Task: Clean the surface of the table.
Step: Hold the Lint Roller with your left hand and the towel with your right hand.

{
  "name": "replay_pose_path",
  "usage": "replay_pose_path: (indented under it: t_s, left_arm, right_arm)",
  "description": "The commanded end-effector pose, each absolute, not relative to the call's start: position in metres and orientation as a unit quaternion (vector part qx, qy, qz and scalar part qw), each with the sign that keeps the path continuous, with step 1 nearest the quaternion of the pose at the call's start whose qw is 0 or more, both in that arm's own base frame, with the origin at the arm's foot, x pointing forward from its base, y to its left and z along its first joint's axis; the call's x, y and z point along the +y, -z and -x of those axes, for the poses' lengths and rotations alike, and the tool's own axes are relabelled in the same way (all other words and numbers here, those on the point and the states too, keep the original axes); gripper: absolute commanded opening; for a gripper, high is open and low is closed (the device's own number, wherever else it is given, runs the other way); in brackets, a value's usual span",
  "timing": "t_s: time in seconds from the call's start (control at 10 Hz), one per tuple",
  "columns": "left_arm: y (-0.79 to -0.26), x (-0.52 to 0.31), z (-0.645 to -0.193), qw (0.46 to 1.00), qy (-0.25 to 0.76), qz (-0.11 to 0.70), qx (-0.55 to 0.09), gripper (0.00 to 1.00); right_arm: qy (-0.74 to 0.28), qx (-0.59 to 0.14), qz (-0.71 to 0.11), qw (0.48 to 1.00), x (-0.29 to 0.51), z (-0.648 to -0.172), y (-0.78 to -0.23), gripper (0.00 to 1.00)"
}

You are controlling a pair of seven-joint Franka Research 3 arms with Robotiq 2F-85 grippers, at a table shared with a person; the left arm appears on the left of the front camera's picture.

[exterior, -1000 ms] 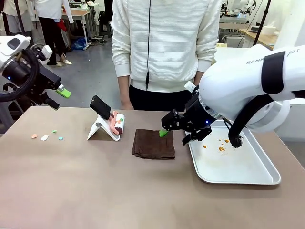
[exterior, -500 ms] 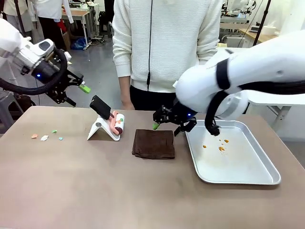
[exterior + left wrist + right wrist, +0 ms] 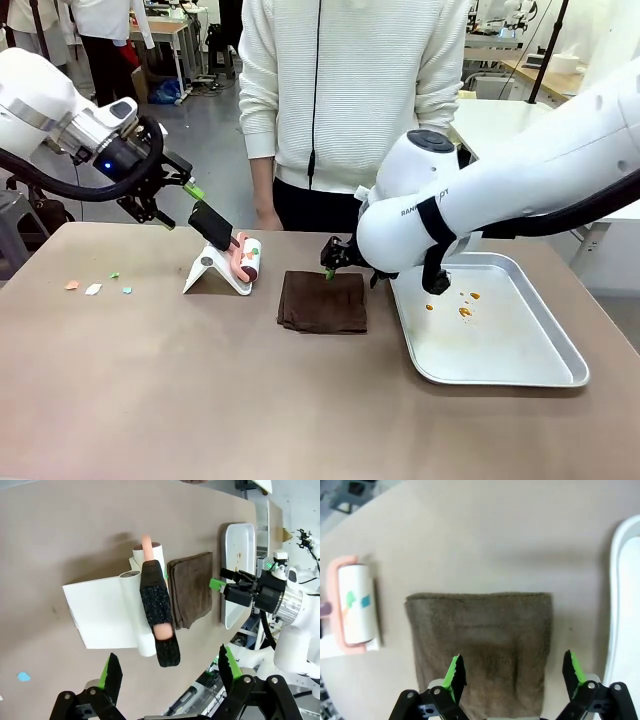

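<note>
The greyish-brown table [image 3: 200, 400] carries a folded brown cloth [image 3: 322, 302] at its middle and a pink lint roller [image 3: 244, 258] with a black handle on a white stand [image 3: 212, 270]. Small coloured scraps [image 3: 95, 287] lie at the far left. My left gripper [image 3: 190, 190] hovers open just above and left of the roller's handle [image 3: 157, 615], which points toward its spread fingers [image 3: 112, 672]. My right gripper [image 3: 330, 268] hangs open over the cloth's far edge; in the right wrist view the cloth [image 3: 480, 645] lies between its fingertips [image 3: 455, 672].
A silver metal tray [image 3: 560, 375] with orange crumbs sits at the right, its rim [image 3: 625, 580] close to my right gripper. A person in a white sweater stands at the far edge behind the cloth. The near half of the table is bare.
My left arm has swung right from the table's left edge to the roller's handle. My right arm has moved left from the tray's corner to the cloth's far edge. Both grippers stay open.
</note>
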State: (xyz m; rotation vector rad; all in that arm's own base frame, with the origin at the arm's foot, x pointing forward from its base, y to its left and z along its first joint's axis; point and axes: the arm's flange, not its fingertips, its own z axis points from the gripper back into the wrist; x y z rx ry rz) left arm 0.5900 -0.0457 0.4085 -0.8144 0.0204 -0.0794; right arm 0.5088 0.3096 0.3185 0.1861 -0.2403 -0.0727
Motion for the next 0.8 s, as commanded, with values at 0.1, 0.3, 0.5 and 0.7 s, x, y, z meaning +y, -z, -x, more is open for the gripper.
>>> replay_pose_path:
  t_s: [0.1,0.3,0.5,0.7]
  left_arm:
    - [-0.408,-0.057,-0.593,0.915,0.038,0.402,0.012,1.00]
    - [-0.405,-0.060,-0.595,0.916,0.040,0.400,0.017,1.00]
    - [-0.405,-0.062,-0.595,0.915,0.040,0.400,0.015,1.00]
    - [-0.404,-0.066,-0.597,0.916,0.046,0.398,0.016,1.00]
  right_arm:
    - [0.065,-0.105,-0.028,0.992,0.340,-0.516,-0.321,1.00]
    - [0.060,-0.074,-0.021,0.995,0.340,-0.520,-0.312,1.00]
    - [0.070,-0.052,0.003,0.996,0.333,-0.525,-0.306,1.00]
    - [0.064,-0.047,0.006,0.997,0.335,-0.525,-0.301,1.00]
